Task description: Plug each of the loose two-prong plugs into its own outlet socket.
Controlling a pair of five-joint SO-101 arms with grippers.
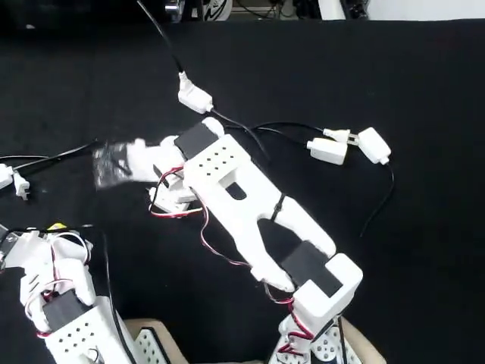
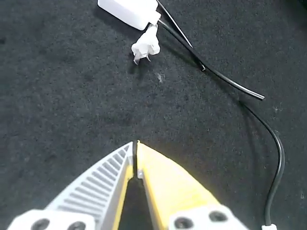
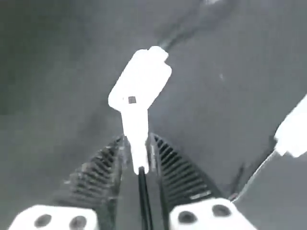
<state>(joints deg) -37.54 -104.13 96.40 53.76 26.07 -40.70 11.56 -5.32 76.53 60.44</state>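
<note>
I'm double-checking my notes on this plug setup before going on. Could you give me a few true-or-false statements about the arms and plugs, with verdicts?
1. The left arm's jaws are shut and hold nothing. True.
2. The right arm's jaws are open and empty. False: they are shut on a white plug.
3. A loose two-prong plug lies on the table ahead of the left arm's jaws, its prongs bare. True.
4. The table is white. False: it is black.
5. That loose two-prong plug lies far from anything else white. False: a white block is right next to it.
</note>
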